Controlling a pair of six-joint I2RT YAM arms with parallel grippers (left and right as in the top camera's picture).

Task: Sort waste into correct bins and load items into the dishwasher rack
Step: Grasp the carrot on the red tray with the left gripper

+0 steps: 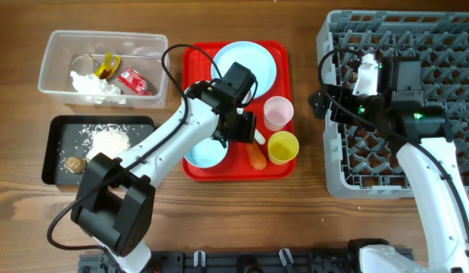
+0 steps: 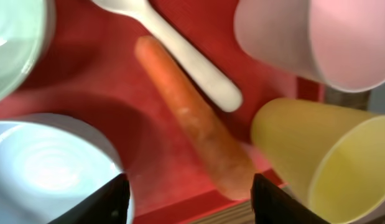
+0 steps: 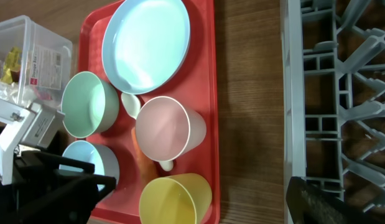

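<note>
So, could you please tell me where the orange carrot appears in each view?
Overhead: carrot lies just left of the yellow cup.
Left wrist: carrot runs diagonally through the centre, yellow cup at its right.
Right wrist: only a carrot sliver shows, lower left of the pink cup, above the yellow cup.
Shared landmark: the yellow cup.

Overhead: bright, even, sharp, soft shadows. Left wrist: close-up, soft focus; carrot and yellow cup blurred, glare on blue bowl. Right wrist: plate slightly overexposed.
</note>
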